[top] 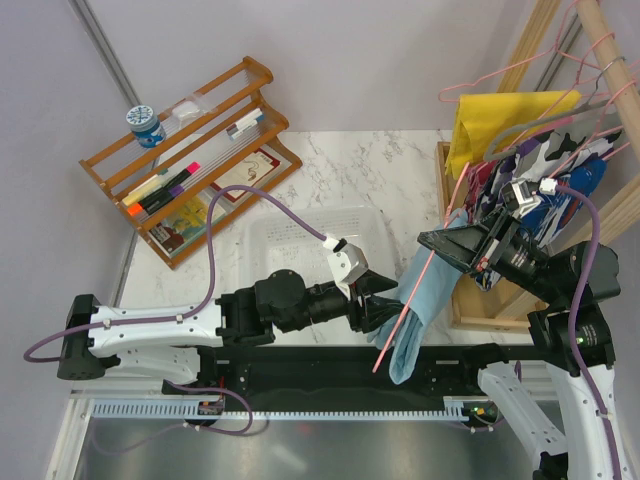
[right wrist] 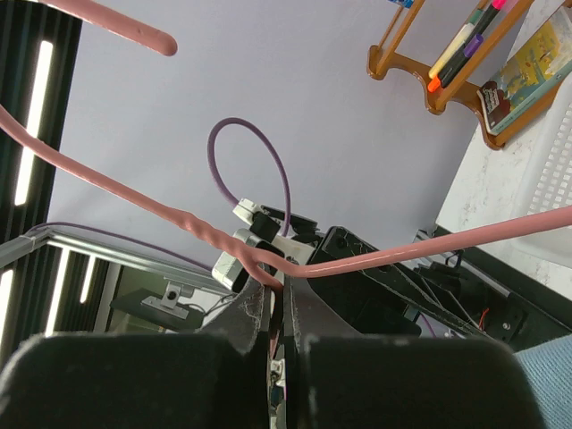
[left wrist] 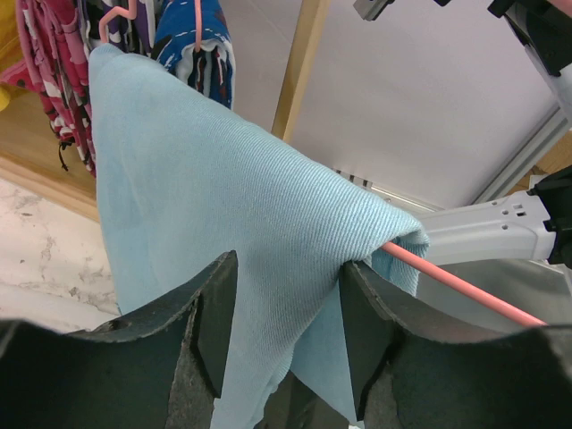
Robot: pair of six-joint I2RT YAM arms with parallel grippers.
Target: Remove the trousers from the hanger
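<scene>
**Hanger pinched, trousers still draped on it**

The left gripper (left wrist: 288, 264) stands open. Its fingers (left wrist: 214, 326) straddle the sky-blue trousers (top: 430, 300) without pressing them. The trousers hang over the pink hanger (left wrist: 465, 284) near the table's front edge, just right of the clear tray (top: 310, 212). The right gripper (right wrist: 275, 299) is clamped tight on the hanger's wire. Farther back, the labels in the wooden rack (top: 190, 150) and on the blue-lidded jar (top: 146, 125) are seemingly printed, but too small to read.

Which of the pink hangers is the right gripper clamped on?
The pink hanger carrying the light-blue trousers, its wire pinched in the right gripper. The other pink hangers hang on the wooden rack.
</scene>
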